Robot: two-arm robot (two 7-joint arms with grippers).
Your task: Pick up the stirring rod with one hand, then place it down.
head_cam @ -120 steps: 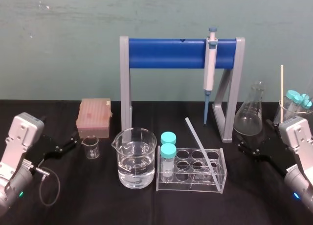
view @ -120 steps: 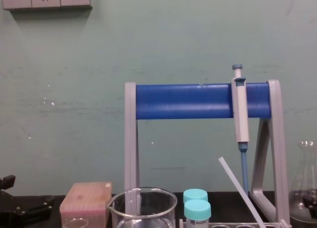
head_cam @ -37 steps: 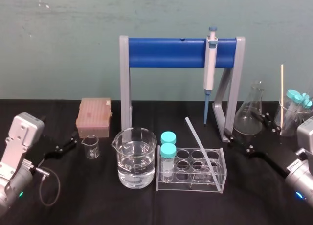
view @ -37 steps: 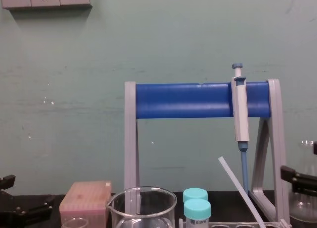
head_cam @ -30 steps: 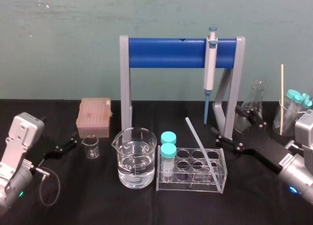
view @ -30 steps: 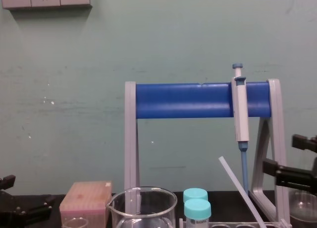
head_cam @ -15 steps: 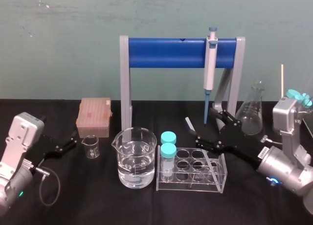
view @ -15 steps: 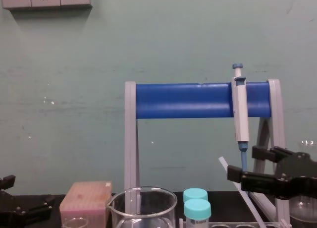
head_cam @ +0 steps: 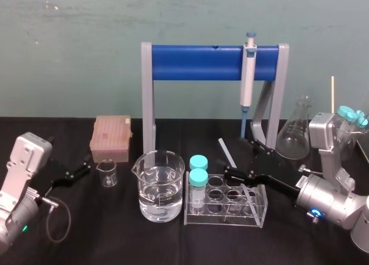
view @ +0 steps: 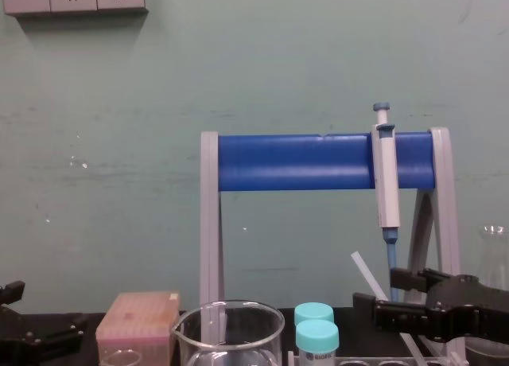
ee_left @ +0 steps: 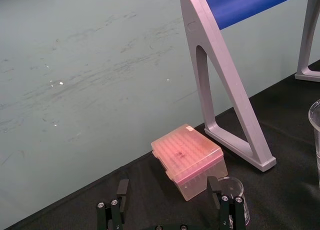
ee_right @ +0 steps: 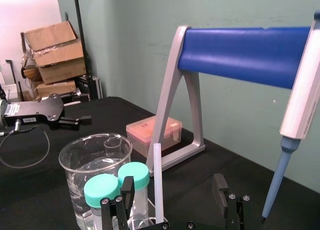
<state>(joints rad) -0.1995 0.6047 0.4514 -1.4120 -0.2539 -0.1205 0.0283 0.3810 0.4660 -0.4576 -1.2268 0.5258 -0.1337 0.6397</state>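
**Handling a thin, slick rod from the rack**

Leaning in the clear test-tube rack (head_cam: 262, 190), the stirring rod (head_cam: 225, 150) has its lower end down in one of the right-hand wells. Its top slants up and away toward the robot's left, just clear of the two teal-capped tubes (head_cam: 198, 171). The right claw (head_cam: 237, 156) sits low over the rack with its fingers spread wide. In the right wrist view the rod (ee_right: 157, 182) stands in the gap between them, nearer one finger and touching neither as far as I can tell. The left claw (ee_left: 169, 210) rests with fingers apart at the left of the table (head_cam: 115, 236), by the pink tip box (head_cam: 110, 137).

The rod looks light, stiff and smooth, probably glass or hard plastic, so it is likely brittle and apt to slide or pivot in a pinch. The best hold, I judge, is on the free stretch above the rack, about mid-length, squeezed gently. It should come out along its own slant. A sideways pull could lever against the well rim and tip the rack or snap the rod.
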